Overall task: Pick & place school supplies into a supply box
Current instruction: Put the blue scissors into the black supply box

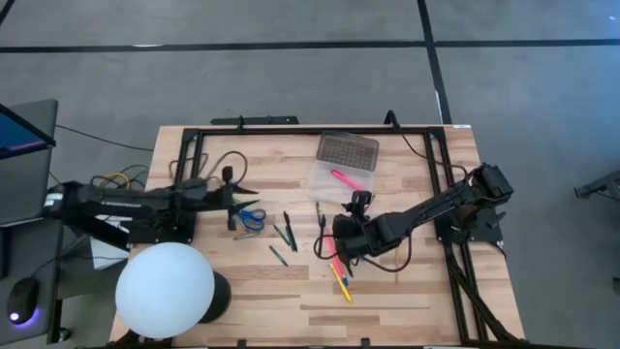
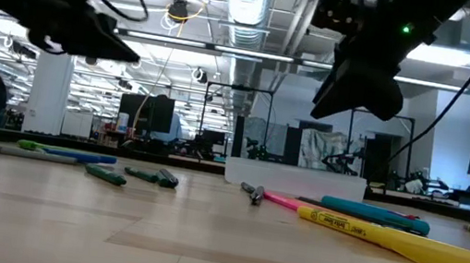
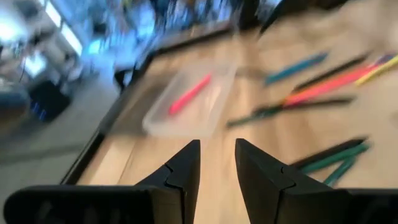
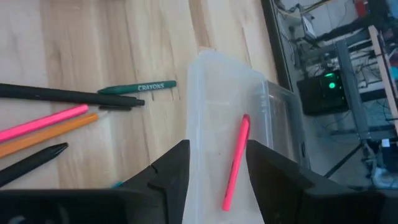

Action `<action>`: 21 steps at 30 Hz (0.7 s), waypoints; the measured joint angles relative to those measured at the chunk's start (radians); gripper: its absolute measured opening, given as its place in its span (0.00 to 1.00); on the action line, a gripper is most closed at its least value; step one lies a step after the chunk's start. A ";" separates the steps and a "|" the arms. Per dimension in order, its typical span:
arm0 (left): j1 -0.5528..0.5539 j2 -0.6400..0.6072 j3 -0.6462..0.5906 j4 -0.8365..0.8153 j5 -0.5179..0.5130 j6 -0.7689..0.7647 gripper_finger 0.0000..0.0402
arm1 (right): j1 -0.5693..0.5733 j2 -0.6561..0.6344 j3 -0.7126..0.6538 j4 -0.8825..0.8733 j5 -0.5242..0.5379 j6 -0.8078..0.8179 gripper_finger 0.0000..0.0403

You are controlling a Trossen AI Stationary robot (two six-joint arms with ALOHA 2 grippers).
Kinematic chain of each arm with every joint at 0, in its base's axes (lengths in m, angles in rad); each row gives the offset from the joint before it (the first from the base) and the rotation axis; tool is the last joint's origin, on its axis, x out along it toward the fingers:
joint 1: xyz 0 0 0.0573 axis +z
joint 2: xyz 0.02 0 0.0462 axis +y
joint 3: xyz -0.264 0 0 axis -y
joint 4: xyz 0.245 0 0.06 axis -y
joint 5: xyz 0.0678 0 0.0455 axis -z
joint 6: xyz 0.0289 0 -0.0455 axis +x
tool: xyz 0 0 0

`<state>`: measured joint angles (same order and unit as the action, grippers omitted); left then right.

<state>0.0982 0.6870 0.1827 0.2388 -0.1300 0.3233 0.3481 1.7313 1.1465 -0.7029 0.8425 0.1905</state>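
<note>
The supply box's clear tray (image 1: pixel 327 180) sits near the table's far edge with one pink pen (image 4: pixel 235 163) lying inside it. Its dotted lid (image 1: pixel 347 150) lies just behind it. Blue-handled scissors (image 1: pixel 250 219) and green pens (image 1: pixel 281 233) lie at mid-table. Pink, yellow and dark pens (image 1: pixel 339 271) lie near my right gripper. My right gripper (image 1: pixel 332 236) hovers open and empty above the table on the tray's near side (image 4: pixel 217 163). My left gripper (image 1: pixel 250 198) is open and empty (image 3: pixel 217 158), raised just beyond the scissors.
A black metal frame (image 1: pixel 291 131) runs along the table's far and right edges, with cables beside it. A big white globe (image 1: pixel 165 288) stands at the near left corner. A green crayon (image 4: pixel 138 87) and a black pen (image 4: pixel 62 94) lie beside the tray.
</note>
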 joint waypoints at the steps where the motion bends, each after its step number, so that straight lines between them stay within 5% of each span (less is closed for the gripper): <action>1: 0.000 0.052 0.027 -0.024 -0.033 -0.001 0.24 | -0.001 0.000 0.000 0.000 0.000 -0.001 0.37; 5: 0.012 0.233 0.158 -0.184 -0.114 -0.005 0.24 | 0.002 0.000 0.000 -0.005 -0.002 -0.005 0.38; 13: 0.031 0.507 0.385 -0.536 0.105 -0.034 0.24 | 0.074 -0.001 -0.015 -0.057 -0.004 0.054 0.36; 21: 0.031 0.686 0.457 -0.698 0.117 -0.040 0.24 | 0.172 -0.001 -0.071 -0.066 -0.003 0.167 0.35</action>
<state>0.1287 1.3732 0.6396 -0.4595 -0.0132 0.2832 0.5196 1.7302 1.0752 -0.7691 0.8394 0.3579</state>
